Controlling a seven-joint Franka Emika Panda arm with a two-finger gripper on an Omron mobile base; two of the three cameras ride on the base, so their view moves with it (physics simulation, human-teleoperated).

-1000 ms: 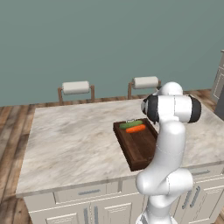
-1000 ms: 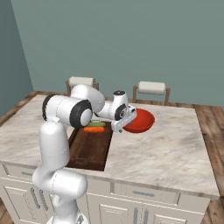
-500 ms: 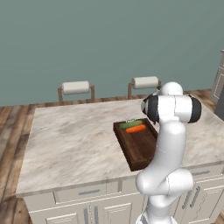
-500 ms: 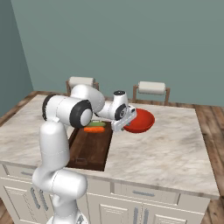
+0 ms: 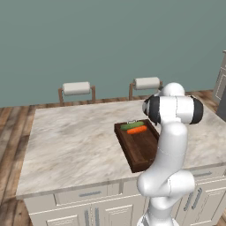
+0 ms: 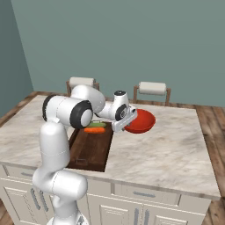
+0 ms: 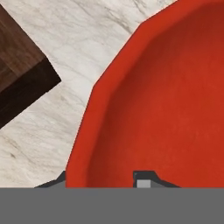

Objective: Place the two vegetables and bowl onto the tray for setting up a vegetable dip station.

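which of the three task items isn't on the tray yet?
The red bowl. It sits on the counter right of the tray, with the gripper closed on its rim. The carrot and green cucumber already lie at the tray's far end.

A kitchen: marble-topped island (image 5: pixel 75 141) with white drawers (image 5: pixel 90 194), two stools (image 5: pixel 76 88) behind.

Free room, as I see it from the console: bare marble bench (image 6: pixel 171 154) beyond and beside the fingers (image 7: pixel 143 178), wide and unobstructed. Obstacles: red bowl (image 6: pixel 140 121) straddled by the fingers at its rim; tray (image 6: pixel 92 147) just beside them, its wall raised above the bench; carrot (image 6: pixel 94 130) and cucumber (image 6: pixel 97 125) crowd the tray's far end, its near end open. Two stools (image 6: pixel 153 88) behind the bench.
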